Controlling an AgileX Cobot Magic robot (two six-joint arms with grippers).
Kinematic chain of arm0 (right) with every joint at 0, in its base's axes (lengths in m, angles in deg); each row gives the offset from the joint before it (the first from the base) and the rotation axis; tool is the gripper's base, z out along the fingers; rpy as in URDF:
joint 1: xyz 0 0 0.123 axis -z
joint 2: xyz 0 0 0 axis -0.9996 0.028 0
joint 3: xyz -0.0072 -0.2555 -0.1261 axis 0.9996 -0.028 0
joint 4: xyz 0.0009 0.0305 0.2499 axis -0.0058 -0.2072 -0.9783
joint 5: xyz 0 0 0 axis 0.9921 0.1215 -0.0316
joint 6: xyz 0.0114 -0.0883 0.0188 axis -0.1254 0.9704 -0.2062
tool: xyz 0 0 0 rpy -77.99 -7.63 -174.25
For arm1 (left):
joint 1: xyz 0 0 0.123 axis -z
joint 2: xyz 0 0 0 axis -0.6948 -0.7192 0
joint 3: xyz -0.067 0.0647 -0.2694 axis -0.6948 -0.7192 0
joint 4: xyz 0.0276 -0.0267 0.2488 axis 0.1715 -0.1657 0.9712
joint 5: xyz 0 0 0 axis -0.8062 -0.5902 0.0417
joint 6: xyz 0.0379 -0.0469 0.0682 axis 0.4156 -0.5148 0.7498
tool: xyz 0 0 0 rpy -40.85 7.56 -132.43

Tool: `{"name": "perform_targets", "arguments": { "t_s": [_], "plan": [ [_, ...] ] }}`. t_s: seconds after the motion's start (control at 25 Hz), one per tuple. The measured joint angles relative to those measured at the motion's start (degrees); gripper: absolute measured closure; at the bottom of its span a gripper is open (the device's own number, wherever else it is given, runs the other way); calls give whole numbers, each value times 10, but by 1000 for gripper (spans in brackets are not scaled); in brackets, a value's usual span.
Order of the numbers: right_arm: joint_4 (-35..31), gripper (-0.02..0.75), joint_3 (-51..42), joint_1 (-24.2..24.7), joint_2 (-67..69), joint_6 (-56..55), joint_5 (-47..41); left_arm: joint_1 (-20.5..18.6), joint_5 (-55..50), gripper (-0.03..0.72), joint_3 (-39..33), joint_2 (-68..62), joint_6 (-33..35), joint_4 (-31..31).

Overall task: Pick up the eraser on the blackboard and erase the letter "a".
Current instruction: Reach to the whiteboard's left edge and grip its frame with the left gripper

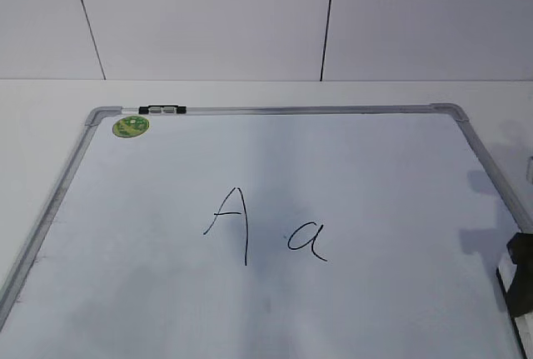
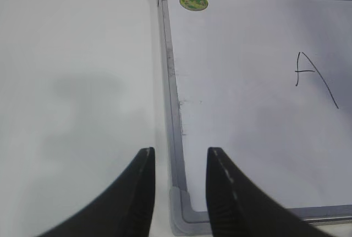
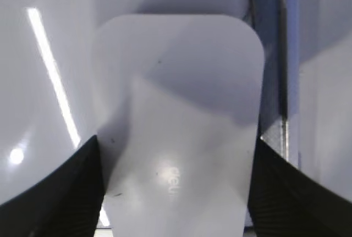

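The blackboard [image 1: 375,167] is a white dry-erase board lying flat on the table. The small cursive letter "a" [image 1: 306,240] sits right of centre, beside a taller capital "A" [image 1: 231,221]. My right gripper [image 3: 176,139] is shut on the white eraser [image 3: 176,110], one jaw against each long side, by the board's grey frame [image 3: 272,55]. In the exterior view this gripper [image 1: 521,252] and the eraser [image 1: 518,292] show only partly at the right edge, well right of the "a". My left gripper [image 2: 180,157] is open and empty over the board's corner [image 2: 184,209].
A round green sticker [image 1: 131,126] and a black-and-clear clip [image 1: 162,110] sit at the board's far left corner. White table surface surrounds the board [image 2: 71,83]. A white panelled wall stands behind [image 1: 208,17].
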Motion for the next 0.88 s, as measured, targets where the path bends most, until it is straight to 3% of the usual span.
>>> {"name": "perform_targets", "arguments": {
  "t_s": [0.64,0.88],
  "plan": [
    [-32,208,0,0,1,0,3,0,-2,449,154,-302,0,-12],
    [-34,208,0,0,1,0,3,0,40,449,177,-409,0,-14]
  ]
}}
